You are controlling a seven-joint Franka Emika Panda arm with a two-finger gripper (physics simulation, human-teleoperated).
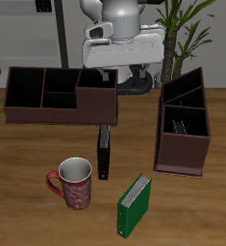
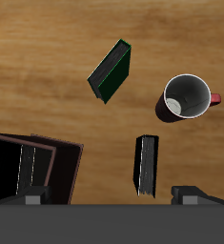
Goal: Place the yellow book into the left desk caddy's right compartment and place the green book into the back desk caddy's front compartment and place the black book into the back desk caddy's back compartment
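Red mug (image 1: 72, 183), potted plant (image 1: 189, 29)

You see the bright green hardcover book (image 1: 134, 205) standing upright near the table's front edge. The slim black book (image 1: 104, 152) lies before the wide dark brown back desk caddy (image 1: 62, 101). The small pale book (image 1: 179, 126) sits inside the left desk caddy (image 1: 185, 123).

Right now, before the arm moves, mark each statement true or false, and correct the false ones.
1. The green book is on the table, outside both caddies. True.
2. The black book sits in the back desk caddy. False: it is on the table in front of that caddy, near the red mug.
3. The claw grips the red mug. False: the claw is open and empty, and the mug stands on the table.
4. The yellow book is inside the left desk caddy. True.
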